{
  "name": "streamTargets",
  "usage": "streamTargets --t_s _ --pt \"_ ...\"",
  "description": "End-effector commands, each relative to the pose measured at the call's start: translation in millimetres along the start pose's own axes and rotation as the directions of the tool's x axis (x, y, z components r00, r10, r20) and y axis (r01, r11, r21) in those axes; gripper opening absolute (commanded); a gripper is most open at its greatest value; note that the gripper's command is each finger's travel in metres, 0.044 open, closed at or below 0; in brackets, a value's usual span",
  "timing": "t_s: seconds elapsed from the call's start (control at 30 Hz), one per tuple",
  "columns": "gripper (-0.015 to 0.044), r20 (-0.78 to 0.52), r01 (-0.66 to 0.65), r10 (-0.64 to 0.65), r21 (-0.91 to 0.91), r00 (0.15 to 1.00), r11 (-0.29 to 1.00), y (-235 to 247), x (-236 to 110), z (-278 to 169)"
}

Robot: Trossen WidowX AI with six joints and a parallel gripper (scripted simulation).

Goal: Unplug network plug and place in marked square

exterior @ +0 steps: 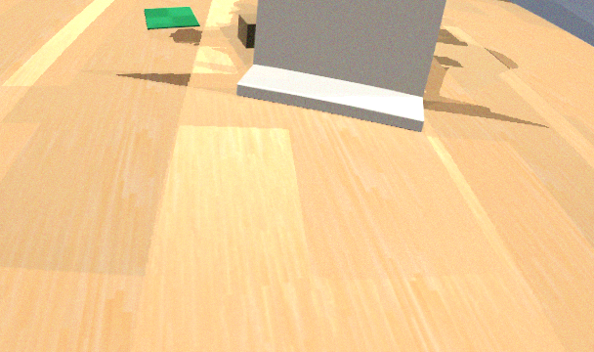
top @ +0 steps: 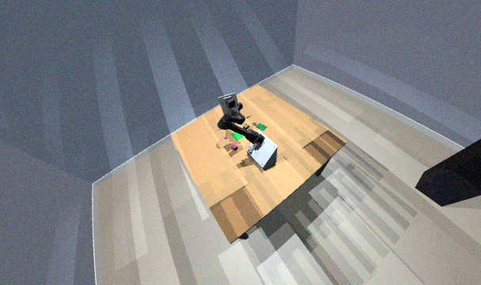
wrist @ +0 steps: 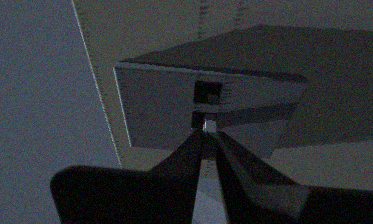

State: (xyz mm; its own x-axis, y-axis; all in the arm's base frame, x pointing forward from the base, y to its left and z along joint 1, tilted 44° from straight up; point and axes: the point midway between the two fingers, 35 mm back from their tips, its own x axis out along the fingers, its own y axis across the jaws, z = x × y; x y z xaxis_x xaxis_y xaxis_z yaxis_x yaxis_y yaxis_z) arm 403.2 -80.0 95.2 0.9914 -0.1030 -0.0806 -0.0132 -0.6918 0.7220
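Observation:
The grey upright panel [top: 264, 156] [exterior: 348, 39] [wrist: 157, 110] stands on a white base [exterior: 326, 95] on the wooden table [top: 209, 158]. In the wrist view its face shows a dark square socket [wrist: 207, 91], with the small pale plug [wrist: 210, 126] just below it at the panel face. My gripper [wrist: 208, 137] [top: 257, 146] is against the panel face and shut on the plug. The thin tab is hidden between the dark fingers. The exterior view shows only the panel's back, so the plug and gripper are hidden there.
Two flat green squares [top: 237, 135] [top: 261, 127] lie on the table beside the arm; one green square [exterior: 171, 18] shows behind the panel. A small purple block [top: 234, 146] lies left of the panel. A dark block [exterior: 246, 31] sits by the panel's edge.

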Motion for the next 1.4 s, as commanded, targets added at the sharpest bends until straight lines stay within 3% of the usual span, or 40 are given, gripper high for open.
streamTargets --t_s 0.0,1.37 --pt "0.0000 0.001 0.002 -0.002 0.001 1.000 1.000 -1 -3 -1" --pt "0.0000 0.001 0.003 -0.003 0.002 1.000 1.000 -1 -25 -10"
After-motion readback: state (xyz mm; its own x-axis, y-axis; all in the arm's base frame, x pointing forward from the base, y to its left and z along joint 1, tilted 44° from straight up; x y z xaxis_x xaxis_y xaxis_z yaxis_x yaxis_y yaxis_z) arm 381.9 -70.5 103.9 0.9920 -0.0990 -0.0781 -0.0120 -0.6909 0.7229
